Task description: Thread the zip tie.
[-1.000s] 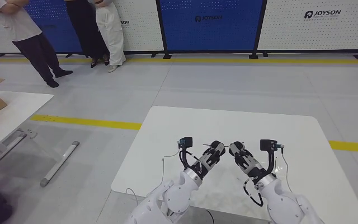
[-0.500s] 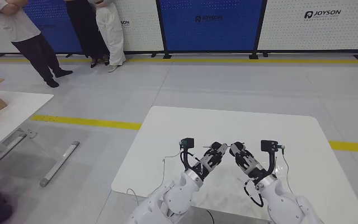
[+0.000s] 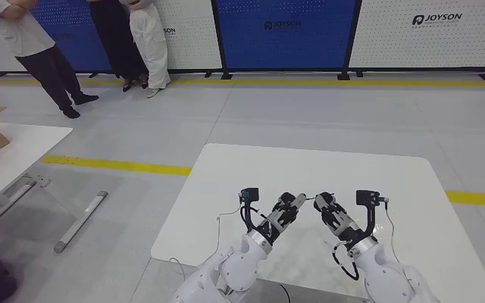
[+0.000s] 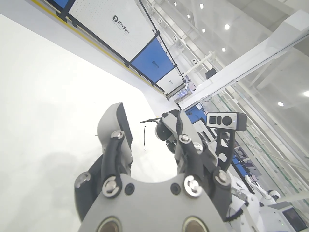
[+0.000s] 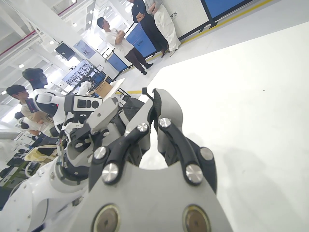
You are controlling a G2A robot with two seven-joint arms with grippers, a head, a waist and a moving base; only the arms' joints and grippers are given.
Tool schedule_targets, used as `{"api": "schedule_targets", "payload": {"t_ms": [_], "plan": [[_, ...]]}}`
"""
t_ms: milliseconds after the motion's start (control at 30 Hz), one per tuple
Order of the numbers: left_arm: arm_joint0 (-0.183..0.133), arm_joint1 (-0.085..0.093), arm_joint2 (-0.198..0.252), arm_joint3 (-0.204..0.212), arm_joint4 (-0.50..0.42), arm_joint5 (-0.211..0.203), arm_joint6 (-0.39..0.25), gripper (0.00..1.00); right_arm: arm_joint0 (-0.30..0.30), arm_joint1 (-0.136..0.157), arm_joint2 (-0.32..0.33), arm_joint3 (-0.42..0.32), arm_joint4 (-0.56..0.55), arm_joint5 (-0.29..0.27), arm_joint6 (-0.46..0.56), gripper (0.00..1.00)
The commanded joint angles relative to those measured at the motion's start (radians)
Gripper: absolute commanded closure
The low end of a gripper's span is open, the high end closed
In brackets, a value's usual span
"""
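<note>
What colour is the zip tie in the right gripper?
The zip tie is black, clearest in the left wrist view.

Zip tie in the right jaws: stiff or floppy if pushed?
Probably light and springy: the zip tie is a thin black strip whose short free end juts straight from the shut right gripper. Pushed endwise, it would likely bow. Narrow, it may twist in the jaws.

Skinny black zip tie, pinched in the right gripper, short bit poking out past the tips. Looks like the head end, but it's tiny so hard to say.
</note>
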Motion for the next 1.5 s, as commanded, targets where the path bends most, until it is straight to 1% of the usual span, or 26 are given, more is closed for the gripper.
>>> {"api": "schedule_targets", "payload": {"t_ms": [0,33,433,467,500,533,567,633,733,833,900,967,1300,1333,1367,1400,1467], "plan": [[0.0,0.0,0.0,0.0,0.001,0.001,0.001,0.87,0.0,0.0,0.0,-0.002,-0.002,0.001,0.001,1.0],[-0.001,-0.001,0.0,0.0,0.001,0.002,0.002,1.0,0.001,0.0,0.0,-0.003,-0.003,0.001,0.001,1.0],[-0.013,-0.003,0.005,-0.003,-0.012,0.004,-0.022,1.0,0.008,0.0,0.0,-0.007,0.003,0.002,0.01,1.0],[-0.015,-0.004,0.004,-0.002,-0.018,0.003,-0.021,1.0,0.008,0.0,0.0,-0.007,0.005,0.002,0.01,0.77],[-0.016,-0.004,0.003,-0.001,-0.021,0.002,-0.02,1.0,0.008,0.0,0.0,-0.006,0.007,0.004,0.012,0.51],[-0.017,-0.005,0.002,0.0,-0.025,0.003,-0.015,1.0,0.009,-0.001,0.0,-0.006,0.008,0.008,0.014,0.28],[-0.018,-0.005,0.0,0.001,-0.025,0.005,-0.01,1.0,0.01,-0.001,0.0,-0.006,0.01,0.009,0.017,0.0],[-0.019,-0.006,-0.001,0.006,-0.012,0.016,0.013,1.0,0.011,-0.001,0.0,-0.005,0.013,0.009,0.021,0.0],[-0.02,-0.009,-0.001,0.011,-0.037,0.019,0.027,1.0,0.013,0.0,0.0,-0.003,0.012,0.007,0.025,0.0],[-0.02,-0.013,-0.008,0.011,-0.089,0.018,0.041,1.0,0.015,0.001,-0.001,-0.011,-0.039,0.031,0.03,0.0],[-0.02,-0.016,-0.014,0.008,-0.126,0.011,0.053,1.0,0.01,0.002,0.001,-0.017,-0.052,0.045,0.032,0.0],[-0.023,-0.017,-0.019,0.009,-0.14,0.004,0.059,1.0,0.008,0.004,0.007,-0.022,-0.072,0.06,0.046,0.0],[-0.023,-0.017,-0.019,0.009,-0.14,0.004,0.059,1.0,0.008,0.004,0.007,-0.021,-0.071,0.061,0.043,0.0],[-0.023,-0.017,-0.02,0.009,-0.142,0.005,0.058,1.0,0.01,0.003,0.006,-0.011,-0.069,0.065,0.031,0.0],[-0.023,-0.018,-0.02,0.009,-0.15,0.005,0.054,1.0,0.016,0.003,0.008,0.002,-0.098,0.086,0.017,0.0],[-0.024,-0.018,-0.022,0.009,-0.158,0.005,0.049,1.0,0.022,0.002,-0.001,0.008,-0.119,0.094,0.011,0.0],[-0.023,-0.018,-0.028,0.009,-0.17,0.006,0.042,1.0,0.033,0.0,-0.005,0.025,-0.118,0.09,0.002,0.0]]}}
